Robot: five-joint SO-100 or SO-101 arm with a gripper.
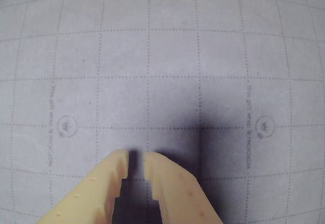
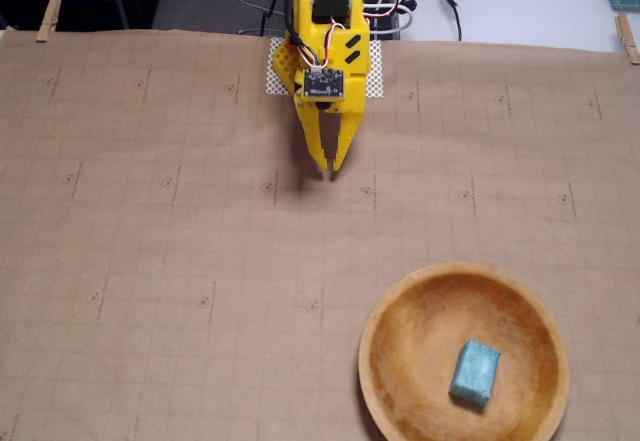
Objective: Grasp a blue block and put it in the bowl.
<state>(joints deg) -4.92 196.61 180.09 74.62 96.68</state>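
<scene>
One blue block (image 2: 475, 372) inside bowl (image 2: 400, 311), long axis tilted near-vertical in fixed view

Fixed view: mounted high, looking almost straight down on the paper (image 2: 150, 261) from the side opposite the arm (image 2: 325, 21), whose base sits at the top edge. It stands far enough back to take in the bowl (image 2: 400, 301) at lower right and the clips at the paper's far corners.

Wrist view: rides on the arm, looking down past the gripper (image 1: 136, 164), which enters from the bottom edge. It is close to the surface; fisheye bending curves the grid lines.

Shared: the gripper tips and the gridded paper (image 1: 162, 56) just ahead of them.
</scene>
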